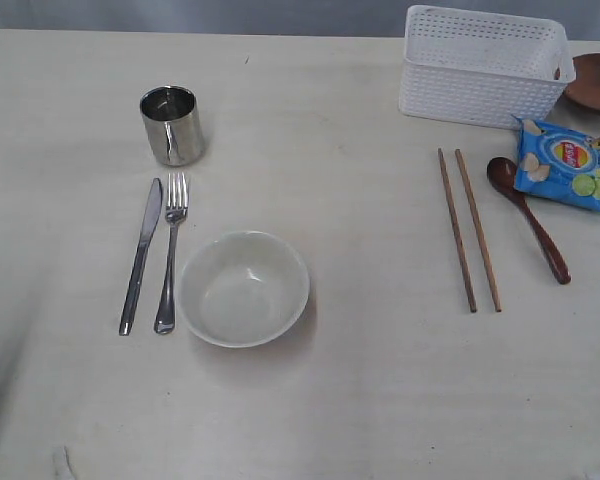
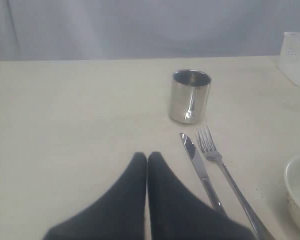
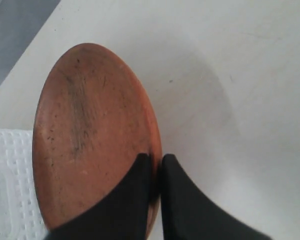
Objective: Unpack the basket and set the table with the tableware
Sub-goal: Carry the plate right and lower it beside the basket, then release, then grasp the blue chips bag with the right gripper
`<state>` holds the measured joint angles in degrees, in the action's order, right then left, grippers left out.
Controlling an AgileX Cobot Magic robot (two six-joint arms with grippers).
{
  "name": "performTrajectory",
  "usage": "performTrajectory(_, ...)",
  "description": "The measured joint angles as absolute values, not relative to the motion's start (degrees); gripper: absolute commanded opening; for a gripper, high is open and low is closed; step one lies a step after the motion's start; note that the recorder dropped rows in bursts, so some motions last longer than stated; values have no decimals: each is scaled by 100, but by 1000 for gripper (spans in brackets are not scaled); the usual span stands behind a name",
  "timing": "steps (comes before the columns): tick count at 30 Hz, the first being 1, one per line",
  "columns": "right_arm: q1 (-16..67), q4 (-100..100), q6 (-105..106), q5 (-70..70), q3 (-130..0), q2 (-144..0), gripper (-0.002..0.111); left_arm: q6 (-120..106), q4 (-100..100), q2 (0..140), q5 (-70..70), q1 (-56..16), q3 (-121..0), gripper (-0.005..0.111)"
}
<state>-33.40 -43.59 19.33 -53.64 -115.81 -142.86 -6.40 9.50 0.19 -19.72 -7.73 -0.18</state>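
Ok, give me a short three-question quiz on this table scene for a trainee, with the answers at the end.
1. True or false: the fork lies between the knife and the bowl.
2. Which of these lies nearest the chips packet? A) knife B) wooden spoon C) bowl
3. What are the right jaws pinching?
Key: 1 true; 2 B; 3 the rim of the plate.
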Motion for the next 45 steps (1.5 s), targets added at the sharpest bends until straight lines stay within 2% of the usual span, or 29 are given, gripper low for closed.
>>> performTrajectory(13, -2755, -5200, 2717, -5575, -11581, -14620, -1, -640, 950, 19, -1972, -773, -18, 0)
performTrajectory(22, -1816, -4904, 2841, -5714, -11622, -14620, 0, -640, 950, 19, -1972, -773, -18, 0)
performTrajectory(25, -1755, -4570, 2743, -5717, -11918, -14620, 0, -640, 950, 19, -1972, -773, -18, 0)
performTrajectory(26, -1755, -4469, 2680, -5734, -12121, -14620, 1, -640, 950, 19, -1972, -773, -18, 0)
performTrajectory(28, -1767, -4422, 2595, -5844, -12378, -14620, 18, -640, 950, 19, -1972, -773, -18, 0)
performTrajectory(29, -1767, -4422, 2563, -5902, -12433, -14620, 34, -640, 950, 19, -1972, -773, -18, 0)
performTrajectory(30, -1767, -4422, 2522, -6013, -12510, -14620, 43, -640, 950, 19, -1972, -773, -18, 0)
performTrajectory(36, -1846, -4133, 2268, -6304, -12538, -14566, 44, -640, 950, 19, -1972, -773, -18, 0)
performTrajectory(45, -2532, -3376, 1630, -6908, -12547, -13876, 44, -640, 950, 19, -1972, -773, -18, 0)
